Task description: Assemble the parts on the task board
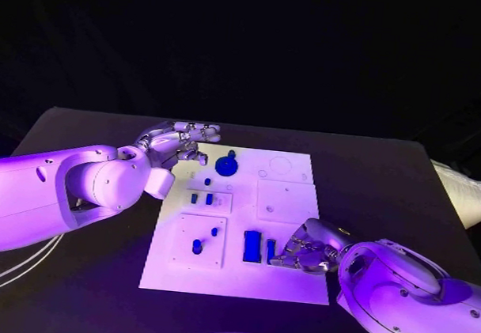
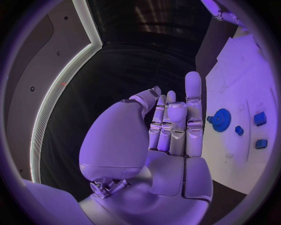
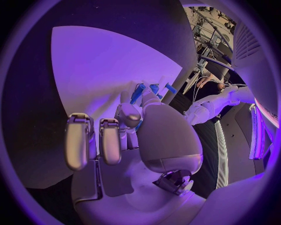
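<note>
Where the head camera looks down: left silver hand (image 1: pixel 180 142) open beside round blue gear part (image 1: pixel 227 165) on white task board plate (image 1: pixel 277 285). Left wrist: fingers apart, empty. Right wrist: right silver hand (image 3: pixel 126 129) pinching small blue piece (image 3: pixel 138 123).

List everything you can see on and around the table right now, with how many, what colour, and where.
Table: one, black, beneath everything.
Task board: one, white, mid-table.
Gear: one, blue, far part of the board, near the left robot hand.
Small pegs: three, blue, board's middle left.
Long bars: two, blue, near edge, beside the right robot hand.
Small pieces: two, blue, near-left plate.
Bag: one, white, off the table's right edge.
Left robot hand: silver, holding nothing.
Right robot hand: silver; grip unclear.
</note>
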